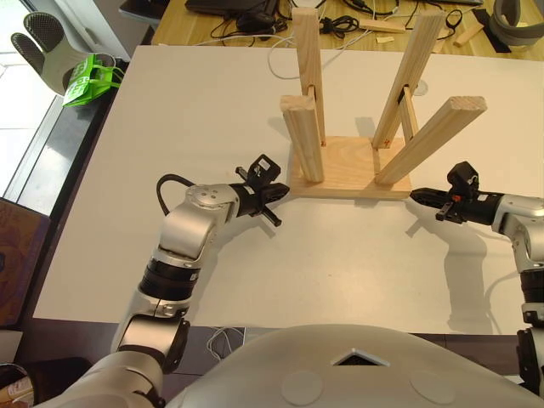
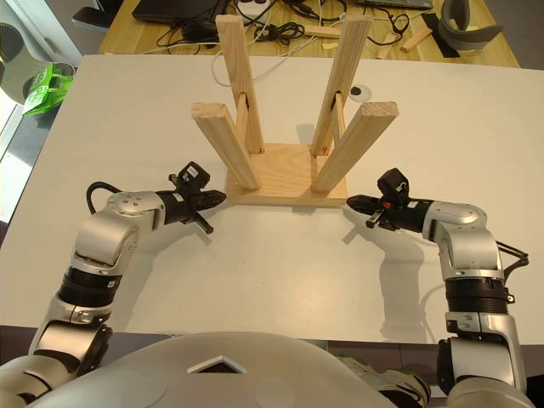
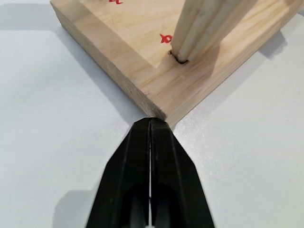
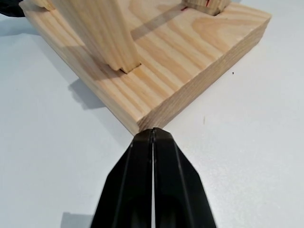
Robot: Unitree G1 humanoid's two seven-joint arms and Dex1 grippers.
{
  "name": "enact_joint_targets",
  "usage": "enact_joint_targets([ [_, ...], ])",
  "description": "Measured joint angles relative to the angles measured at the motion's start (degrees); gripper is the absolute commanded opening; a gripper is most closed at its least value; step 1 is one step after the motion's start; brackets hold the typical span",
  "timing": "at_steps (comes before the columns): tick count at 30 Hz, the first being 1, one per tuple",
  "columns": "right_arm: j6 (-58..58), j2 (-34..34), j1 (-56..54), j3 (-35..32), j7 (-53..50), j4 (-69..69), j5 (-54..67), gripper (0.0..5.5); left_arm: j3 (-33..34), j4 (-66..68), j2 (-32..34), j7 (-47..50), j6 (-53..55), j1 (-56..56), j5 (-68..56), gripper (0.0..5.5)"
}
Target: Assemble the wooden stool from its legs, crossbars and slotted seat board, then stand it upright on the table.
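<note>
Crossbars point(image 1: 408, 115) mostly behind legs point(image 1: 304, 140); leg tops off-frame, L+R wrist views.

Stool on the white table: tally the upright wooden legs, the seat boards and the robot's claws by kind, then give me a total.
legs: 4
seat board: 1
claws, the left claw and the right claw, both shut at the board's near corners: 2
Total: 7

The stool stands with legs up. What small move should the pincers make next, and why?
Probably press both inward, clamping the board between them for turning over. The left pincer and right pincer, both shut, point at the board's two near corners, and the legs point up.
</note>
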Motion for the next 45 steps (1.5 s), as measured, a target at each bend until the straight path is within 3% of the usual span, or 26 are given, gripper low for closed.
enact_joint_targets([
  [13,7.46,-1.62,5.16,-3.83,0.06,-13.13,6.29,0.00,9.17,-5.98,0.84,-0.51,7.87,0.48,-7.93,0.01],
  [45,14.04,-2.27,5.96,-8.15,-0.38,-17.78,13.81,0.00,15.62,-8.52,-1.44,0.39,10.42,0.23,-12.25,0.01],
])
